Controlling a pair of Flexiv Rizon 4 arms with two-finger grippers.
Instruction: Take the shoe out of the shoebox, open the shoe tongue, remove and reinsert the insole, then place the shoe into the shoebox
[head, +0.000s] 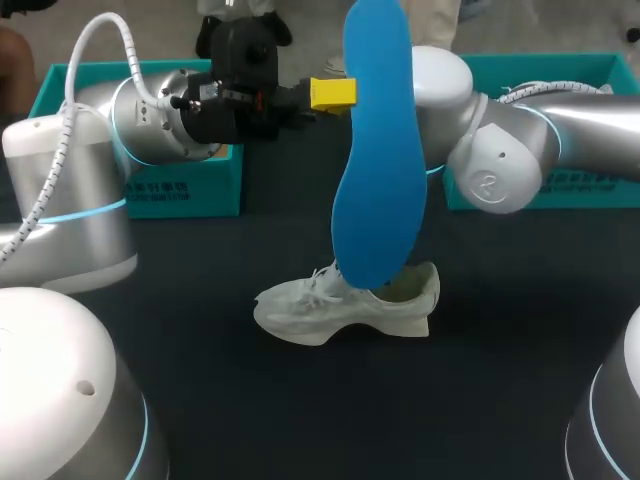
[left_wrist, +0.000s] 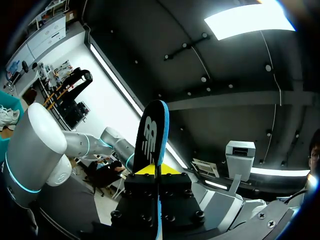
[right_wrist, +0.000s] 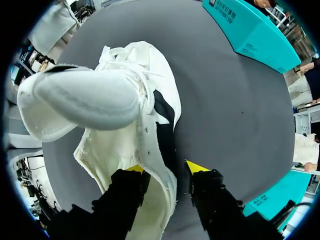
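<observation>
Insole (head: 380, 150) held upright, clear of shoe (head: 340, 310), left gripper (head: 335, 93) pinching it; right gripper (right_wrist: 165, 169) jaws spread astride shoe collar, likely steadying for reinsertion.

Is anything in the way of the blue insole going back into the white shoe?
The shoe opening looks clear, its tongue folded forward. Only the right gripper sits at the side rim, possibly crowding the insole there.
</observation>
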